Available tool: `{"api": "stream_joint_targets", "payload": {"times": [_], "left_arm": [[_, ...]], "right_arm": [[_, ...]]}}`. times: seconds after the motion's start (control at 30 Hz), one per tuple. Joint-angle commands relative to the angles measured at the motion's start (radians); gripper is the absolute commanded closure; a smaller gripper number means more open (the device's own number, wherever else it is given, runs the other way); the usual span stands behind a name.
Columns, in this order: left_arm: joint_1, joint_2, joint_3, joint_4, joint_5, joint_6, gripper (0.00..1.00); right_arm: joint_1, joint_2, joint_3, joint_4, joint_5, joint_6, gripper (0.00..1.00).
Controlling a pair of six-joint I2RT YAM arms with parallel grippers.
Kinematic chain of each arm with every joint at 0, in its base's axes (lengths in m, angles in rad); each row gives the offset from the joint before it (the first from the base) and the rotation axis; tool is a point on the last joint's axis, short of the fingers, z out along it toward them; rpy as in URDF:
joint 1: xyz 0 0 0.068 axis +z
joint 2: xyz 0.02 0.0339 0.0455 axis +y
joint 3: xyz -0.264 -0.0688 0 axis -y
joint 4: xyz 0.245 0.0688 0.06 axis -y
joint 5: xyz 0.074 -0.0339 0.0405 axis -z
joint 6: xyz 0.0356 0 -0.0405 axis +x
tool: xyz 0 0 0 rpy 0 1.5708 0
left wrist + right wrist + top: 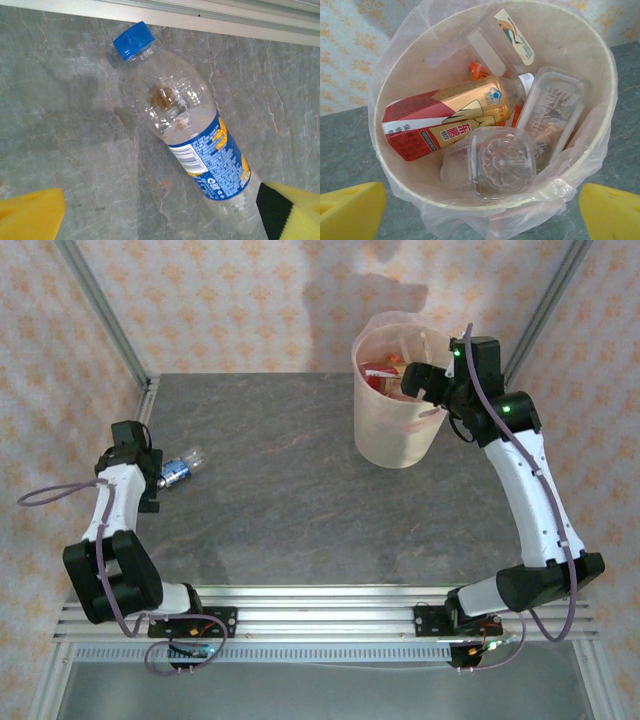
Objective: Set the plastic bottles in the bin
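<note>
Bottle (192, 137), blue label, blue cap: lies on its side on the grey table (60, 125), at the left middle of the top view, just beside the left gripper (160, 215). The yellow pads (30, 215) of that gripper stand wide apart in the lower corners of the left wrist view with nothing between them. The bottle's base is close to the lower-right pad. Right gripper (480, 210) hangs over the bin (402, 115), jaws apart and empty; several plastic containers lie inside.

Step in hand, by my reading: pick up this bottle. To do it well:
- centre the label band between the pads
- turn the wrist until the pads face across the body
- descend, then close gently, since the thin round wall may roll or squirt out

Orientation: the long axis runs diagonally in the wrist view, cap at upper left, base at lower right.
</note>
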Motion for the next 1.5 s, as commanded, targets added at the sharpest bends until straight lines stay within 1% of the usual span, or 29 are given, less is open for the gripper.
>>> {"api": "stream_joint_targets", "payload": {"times": [0.0,0.27,0.6,0.8,1.13,1.2,1.27,1.4,1.47], "left_arm": [[0.009,0.034,0.024,0.037,-0.044,-0.087,0.0],[0.022,0.17,0.086,0.065,-0.035,-0.141,0.0],[0.029,0.332,0.182,0.048,-0.025,-0.181,0.0],[0.031,0.402,0.216,0.039,-0.025,-0.2,0.0],[0.031,0.501,0.247,0.031,-0.013,-0.194,0.0],[0.031,0.516,0.251,0.03,-0.001,-0.193,0.04],[0.03,0.551,0.248,0.037,0.014,-0.194,0.1],[0.031,0.569,0.237,0.049,0.035,-0.198,0.38],[0.031,0.571,0.235,0.048,0.042,-0.193,0.4]], "right_arm": [[0.013,-0.021,-0.003,0.013,0.001,0.007,0.01],[0.036,-0.016,-0.009,0.011,0.015,0.012,0.01],[0.047,-0.021,-0.011,0.004,0.04,0.019,0.01],[0.05,-0.018,-0.016,0.01,0.053,0.028,0.01],[0.05,-0.003,-0.02,0.018,0.055,0.039,0.01],[0.05,0.0,-0.022,0.017,0.055,0.04,0.01],[0.05,0.004,-0.023,0.019,0.055,0.043,0.01],[0.052,0.013,-0.022,0.021,0.054,0.048,0.01],[0.054,0.017,-0.02,0.021,0.051,0.051,0.01]]}}
